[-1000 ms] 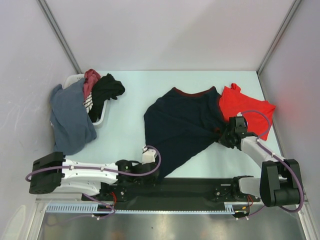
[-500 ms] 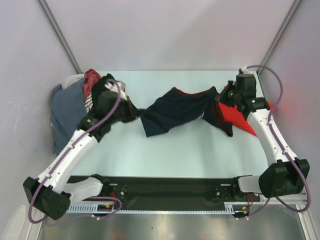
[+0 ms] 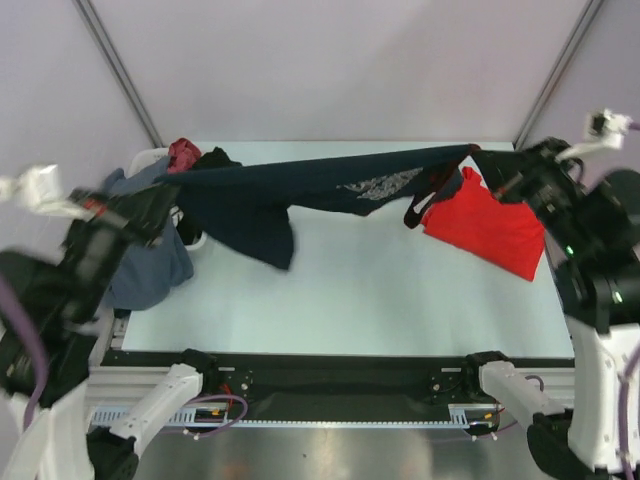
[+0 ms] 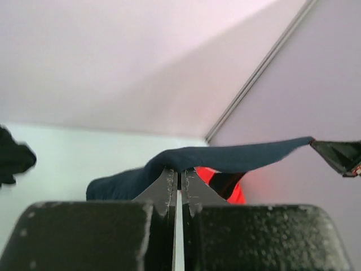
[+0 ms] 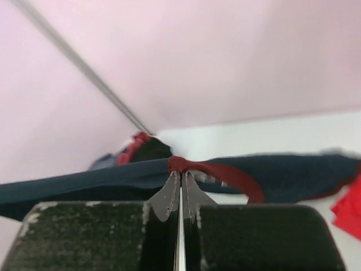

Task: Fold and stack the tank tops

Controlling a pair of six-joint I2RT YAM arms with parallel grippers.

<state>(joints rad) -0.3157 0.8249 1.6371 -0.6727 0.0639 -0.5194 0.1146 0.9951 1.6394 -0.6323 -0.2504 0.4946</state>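
Note:
The navy tank top [image 3: 300, 185] hangs stretched in the air across the back of the table, its printed side up and a maroon-trimmed loop drooping near the right end. My left gripper [image 3: 165, 195] is shut on its left end, seen in the left wrist view as navy cloth [image 4: 225, 159] pinched at the fingertips [image 4: 179, 172]. My right gripper [image 3: 480, 158] is shut on the maroon trim [image 5: 225, 176] at the other end, fingertips [image 5: 180, 173] closed. The red tank top [image 3: 487, 225] lies flat on the table at the right, below the navy one.
A white basket [image 3: 148, 158] stands at the back left with red and black garments [image 3: 200, 158] in it and a grey-blue garment [image 3: 145, 262] draped over its front. Pale walls and metal posts [image 3: 115, 65] close in the back and sides.
Both arms have risen and swung apart, lifting the navy top off the table and pulling it taut. The red top, partly covered before, now lies mostly exposed.

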